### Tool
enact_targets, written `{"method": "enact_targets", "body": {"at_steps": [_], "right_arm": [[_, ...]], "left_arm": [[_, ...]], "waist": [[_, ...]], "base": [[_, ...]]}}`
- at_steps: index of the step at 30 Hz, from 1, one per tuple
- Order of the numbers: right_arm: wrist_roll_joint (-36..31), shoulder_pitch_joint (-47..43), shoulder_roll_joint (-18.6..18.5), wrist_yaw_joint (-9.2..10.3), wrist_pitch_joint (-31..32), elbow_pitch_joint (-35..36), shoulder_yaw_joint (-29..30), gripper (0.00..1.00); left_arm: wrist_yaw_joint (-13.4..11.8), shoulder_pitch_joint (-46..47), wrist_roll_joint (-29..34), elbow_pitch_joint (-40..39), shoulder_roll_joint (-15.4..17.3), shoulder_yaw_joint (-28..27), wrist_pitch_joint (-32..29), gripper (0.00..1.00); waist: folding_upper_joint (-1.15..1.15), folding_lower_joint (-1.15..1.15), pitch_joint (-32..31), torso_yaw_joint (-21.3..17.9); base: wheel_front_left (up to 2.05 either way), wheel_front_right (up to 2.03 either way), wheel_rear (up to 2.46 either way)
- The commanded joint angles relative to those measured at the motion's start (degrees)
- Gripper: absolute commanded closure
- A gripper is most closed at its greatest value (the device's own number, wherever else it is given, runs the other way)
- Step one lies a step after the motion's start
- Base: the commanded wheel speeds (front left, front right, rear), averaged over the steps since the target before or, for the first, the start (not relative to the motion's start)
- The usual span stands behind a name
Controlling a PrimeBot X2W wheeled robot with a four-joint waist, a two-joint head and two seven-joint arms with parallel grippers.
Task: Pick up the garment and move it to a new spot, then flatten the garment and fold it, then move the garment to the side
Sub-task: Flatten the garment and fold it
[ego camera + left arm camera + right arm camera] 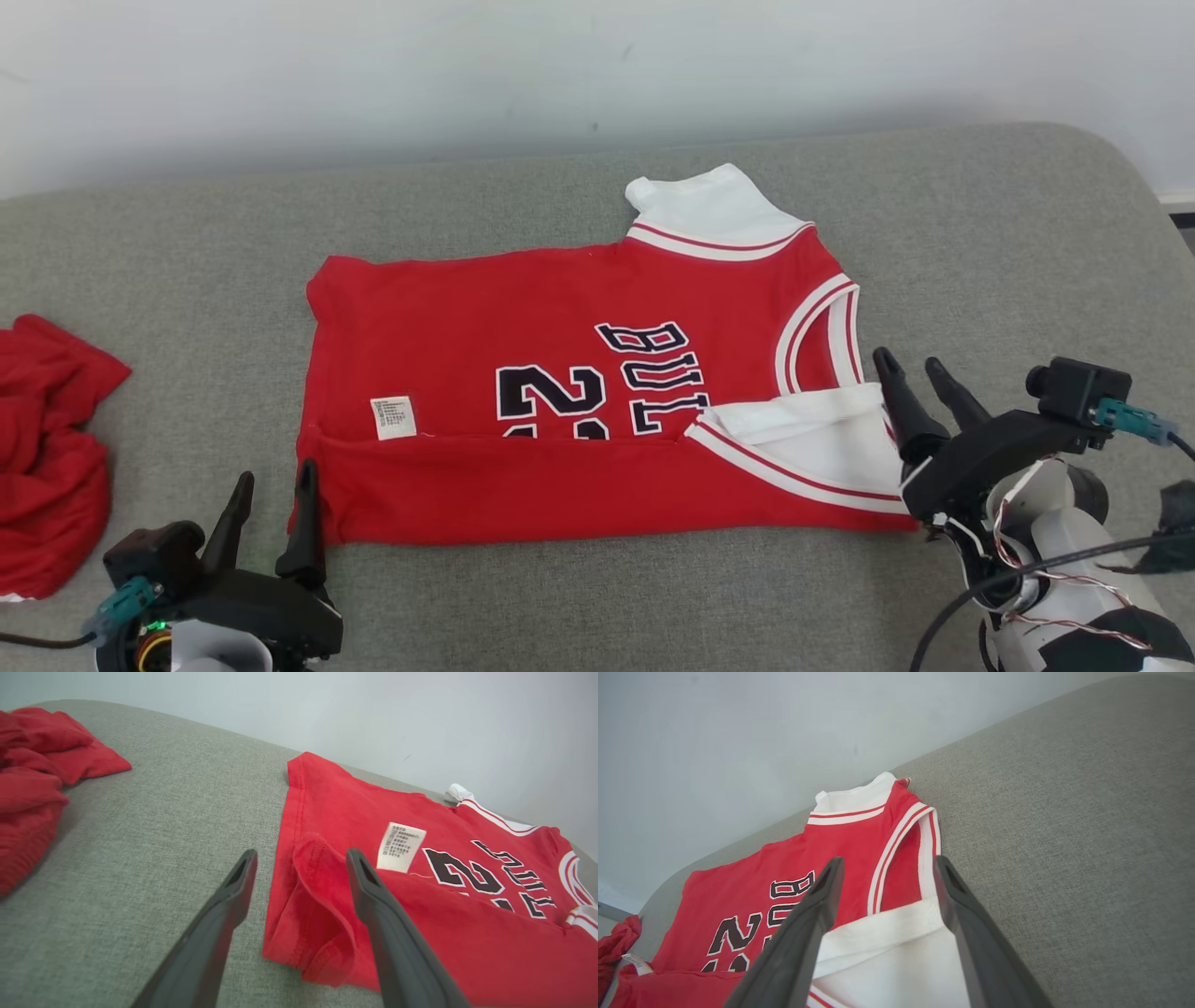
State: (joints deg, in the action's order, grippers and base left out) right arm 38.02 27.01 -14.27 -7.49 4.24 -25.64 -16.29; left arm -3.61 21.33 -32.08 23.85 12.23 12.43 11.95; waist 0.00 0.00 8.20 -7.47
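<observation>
Red jersey (560,392): mid grey cushion (980,233), near edge folded over, collar at 3 o'clock
Left gripper (276,471): fingers apart at 8 o'clock hem corner, likely poised for next fold
Right gripper (907,360): fingers apart beside 4 o'clock shoulder

Bright, even, diffuse light was recorded; only faint shadows were cast beside the garment (523,485). The cushion (154,826) edge was bowed by wide-angle distortion in the wrist views.

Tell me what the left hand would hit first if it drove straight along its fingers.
Most likely the jersey: its folded hem corner lies right ahead of the left hand, between the open fingers. Depth is unclear.
</observation>
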Motion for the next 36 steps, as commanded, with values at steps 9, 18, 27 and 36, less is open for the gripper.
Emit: {"method": "enact_targets", "body": {"at_steps": [9, 18, 27, 36], "right_arm": [[-2.15, -6.99, -5.05, -0.01, -6.89, 4.18, -2.68, 0.0], [-6.27, -12.41, -5.44, -0.01, -5.48, 6.42, -2.33, 0.0], [-8.12, -13.42, -3.92, -0.01, -4.19, 6.72, -1.94, 0.0], [-10.87, -12.5, -3.51, -0.01, -3.47, 5.42, -3.19, 0.0]], "left_arm": [[-0.93, -5.38, 2.28, -2.85, -1.22, 1.21, 2.55, 0.0], [-2.77, -6.59, 7.02, -3.47, -0.48, 4.14, 2.89, 0.0], [-5.58, -3.59, 12.03, 0.26, 1.07, 6.14, 2.93, 0.0], [-7.22, -1.33, 12.06, 4.01, 1.88, 4.71, 3.21, 0.0]], "waist": [[0.0, 0.0, -1.75, 1.0], [0.0, 0.0, -0.87, 0.59], [0.0, 0.0, 0.84, -0.25], [0.0, 0.0, 2.07, -0.79]], "base": [[0.0, 0.0, 0.0], [0.0, 0.0, 0.0], [0.0, 0.0, 0.0], [0.0, 0.0, 0.0]]}}
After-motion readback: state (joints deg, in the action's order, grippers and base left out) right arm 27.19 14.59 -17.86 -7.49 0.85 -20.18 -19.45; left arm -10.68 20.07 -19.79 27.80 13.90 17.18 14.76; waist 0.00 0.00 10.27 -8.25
